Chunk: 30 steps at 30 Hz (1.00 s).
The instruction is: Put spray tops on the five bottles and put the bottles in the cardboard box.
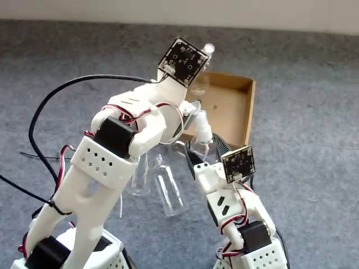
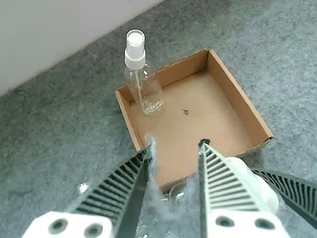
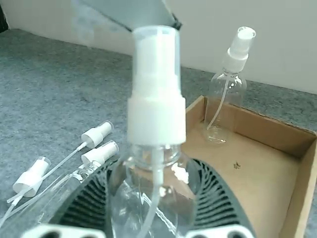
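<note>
We've 1 clear plastic spray-capped bottle [image 2: 142, 84] upright in a corner of the brown cardboard box [image 2: 246, 110], a 2nd capped clear bottle [image 3: 151, 163] clamped in the right gripper [image 3: 148, 198] just outside it, left gripper [image 2: 176, 144] fingers apart & empty, w/ loose white spray tops [image 3: 96, 134] & bare bottles [image 1: 171, 193] still to do.

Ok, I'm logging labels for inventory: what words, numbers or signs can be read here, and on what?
No readable text anywhere.
Standing bottle in the cardboard box: clear, no label.
Held bottle, in the right gripper: no label.
Cardboard box: plain brown, unprinted.
Camera boards: any markings too small to read.
</note>
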Available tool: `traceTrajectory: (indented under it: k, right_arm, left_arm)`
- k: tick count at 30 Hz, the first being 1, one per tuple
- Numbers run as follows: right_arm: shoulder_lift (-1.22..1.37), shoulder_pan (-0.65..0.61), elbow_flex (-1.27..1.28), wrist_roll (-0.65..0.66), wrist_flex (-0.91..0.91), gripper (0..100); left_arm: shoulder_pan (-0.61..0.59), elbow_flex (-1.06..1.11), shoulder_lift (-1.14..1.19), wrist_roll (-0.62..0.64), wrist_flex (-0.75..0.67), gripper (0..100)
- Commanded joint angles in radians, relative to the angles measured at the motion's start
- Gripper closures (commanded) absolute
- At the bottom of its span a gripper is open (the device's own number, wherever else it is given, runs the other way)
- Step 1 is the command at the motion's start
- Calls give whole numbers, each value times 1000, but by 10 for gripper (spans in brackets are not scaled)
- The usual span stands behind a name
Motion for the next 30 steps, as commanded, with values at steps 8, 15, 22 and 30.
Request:
traceTrajectory:
  k: [8, 15, 22, 30]
  right_arm:
    - [-15, 8, -12, -3, -4, 994]
    - [-15, 8, -10, -3, -4, 994]
    - [-13, 8, -10, -2, -2, 994]
    - [-15, 16, -10, 262, -5, 994]
  left_arm:
    - [51, -30, -81, -57, 3, 847]
    - [2, -28, -197, -87, 3, 847]
    - [-128, -15, -272, -84, 34, 847]
    - [-349, 315, -489, -138, 44, 847]
